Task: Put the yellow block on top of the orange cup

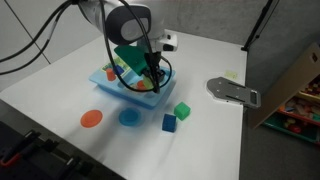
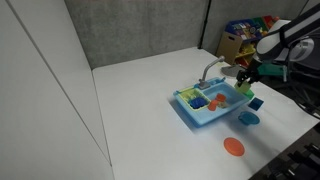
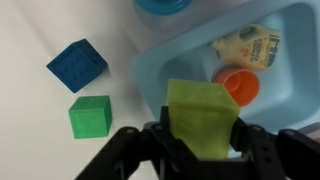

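Two fingers (image 3: 158, 148) clamp the yellow block (image 3: 205, 118) over the sink rim (image 3: 150, 75), beside the orange cup (image 3: 240, 86).

A white counter (image 2: 130, 110) fills the middle; a grey wall (image 2: 140, 30) stands behind it, with cluttered, colourful shelves (image 2: 245, 32) at one o'clock.

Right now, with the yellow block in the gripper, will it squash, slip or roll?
Probably stiff: the yellow block shows square edges in the gripper. Flat faces suggest it won't roll. Its smooth-looking surface might slip under a loose grip.
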`<state>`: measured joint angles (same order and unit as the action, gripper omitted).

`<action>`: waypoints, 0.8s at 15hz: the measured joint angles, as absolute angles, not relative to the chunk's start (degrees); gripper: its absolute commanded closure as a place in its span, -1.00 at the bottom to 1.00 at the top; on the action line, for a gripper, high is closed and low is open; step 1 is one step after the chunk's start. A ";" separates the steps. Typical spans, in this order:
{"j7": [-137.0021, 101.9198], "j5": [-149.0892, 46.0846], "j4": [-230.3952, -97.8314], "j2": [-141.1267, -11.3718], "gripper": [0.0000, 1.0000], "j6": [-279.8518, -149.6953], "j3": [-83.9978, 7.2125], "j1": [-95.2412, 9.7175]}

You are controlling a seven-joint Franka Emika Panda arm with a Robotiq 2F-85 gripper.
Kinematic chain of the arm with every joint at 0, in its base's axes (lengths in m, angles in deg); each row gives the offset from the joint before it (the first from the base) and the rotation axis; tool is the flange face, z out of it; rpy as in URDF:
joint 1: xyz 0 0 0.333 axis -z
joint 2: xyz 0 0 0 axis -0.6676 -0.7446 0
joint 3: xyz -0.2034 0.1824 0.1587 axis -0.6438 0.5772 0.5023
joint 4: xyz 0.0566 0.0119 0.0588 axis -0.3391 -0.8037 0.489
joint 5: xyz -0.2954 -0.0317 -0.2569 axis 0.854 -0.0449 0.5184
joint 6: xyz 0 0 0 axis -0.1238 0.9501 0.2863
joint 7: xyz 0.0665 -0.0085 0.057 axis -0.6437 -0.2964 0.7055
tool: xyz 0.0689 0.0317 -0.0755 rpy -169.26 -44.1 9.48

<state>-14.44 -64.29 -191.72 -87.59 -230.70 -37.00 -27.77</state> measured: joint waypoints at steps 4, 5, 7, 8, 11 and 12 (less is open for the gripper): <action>-13.81 -64.29 -191.79 -86.65 0.43 -230.72 -35.82 -30.54; -13.59 -64.29 -191.87 -86.18 0.43 -230.71 -35.37 -31.26; -12.67 -64.29 -192.41 -84.87 0.43 -230.71 -34.38 -32.53; -12.14 -64.29 -192.97 -84.04 0.43 -230.71 -33.87 -33.15; -10.02 -64.28 -195.70 -81.03 0.43 -230.71 -32.25 -34.83; -9.25 -64.28 -196.80 -79.94 0.43 -230.71 -31.73 -35.29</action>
